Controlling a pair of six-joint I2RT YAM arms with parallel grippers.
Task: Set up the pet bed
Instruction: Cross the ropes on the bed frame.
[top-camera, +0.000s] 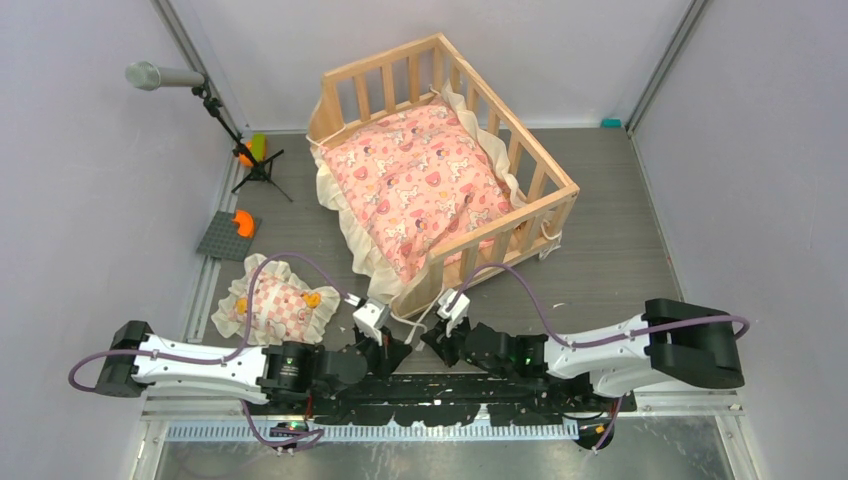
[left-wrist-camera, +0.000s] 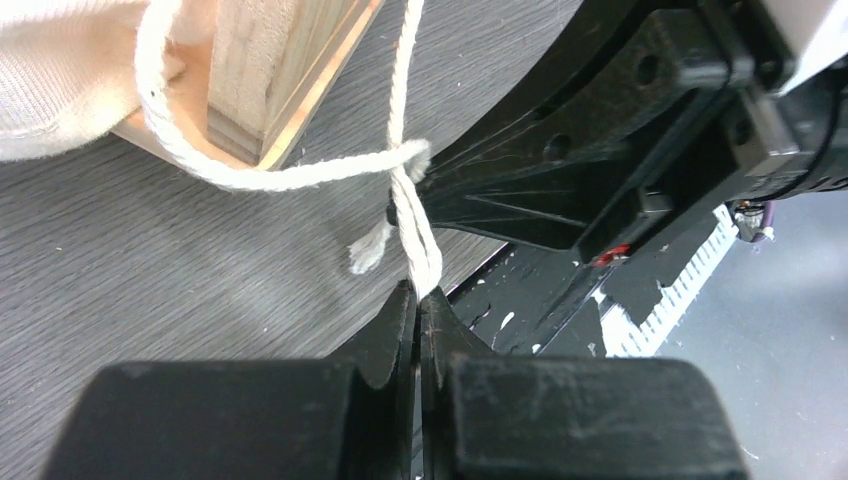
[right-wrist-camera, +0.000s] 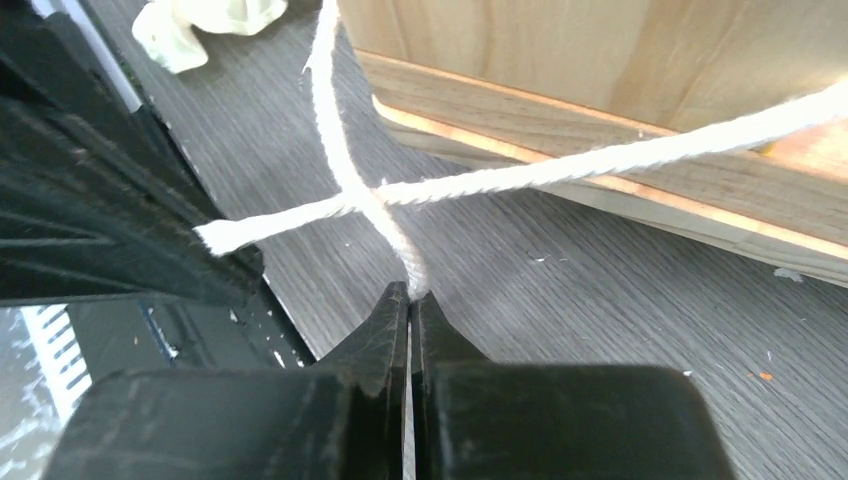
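The pet bed (top-camera: 500, 226) is seen in the top view at about twelve o'clock from the arm bases, standing on the table (top-camera: 620, 250). The pink printed cushion (top-camera: 420, 180) is already laid inside it. The small frilled pillow (top-camera: 275, 300) is left outside, at about nine o'clock from the bed's near corner.

Both arms are gathered at that corner. The left gripper (left-wrist-camera: 418, 300) is pressed together on a white cotton cord (left-wrist-camera: 410, 220), which is led up at twelve o'clock past the wooden post. The right gripper (right-wrist-camera: 410, 295) is likewise pinched shut on a cord strand (right-wrist-camera: 345, 170), which is crossed by a second strand running toward three o'clock. The strands appear to be crossed so that a knot can be tied at the corner; this is judged to be the step in hand.
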